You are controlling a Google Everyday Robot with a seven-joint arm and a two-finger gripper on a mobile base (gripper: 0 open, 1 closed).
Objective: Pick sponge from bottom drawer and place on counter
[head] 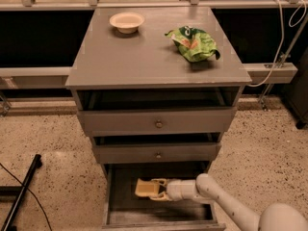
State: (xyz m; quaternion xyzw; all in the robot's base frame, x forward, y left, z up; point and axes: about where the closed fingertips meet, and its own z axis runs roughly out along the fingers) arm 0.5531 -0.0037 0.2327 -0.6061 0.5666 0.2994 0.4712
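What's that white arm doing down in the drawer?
A robot arm has its claw in the open bottom drawer, right at a yellow sponge. The sponge is meant for the counter, where a bowl and a green bag sit. It hasn't left the drawer yet.

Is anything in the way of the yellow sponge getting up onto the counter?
Yes. The end effector is at the sponge in the bottom drawer, and the middle drawer and top drawer stick out above, so it likely must come forward first. On the counter, a bowl and a green bag sit toward the back.
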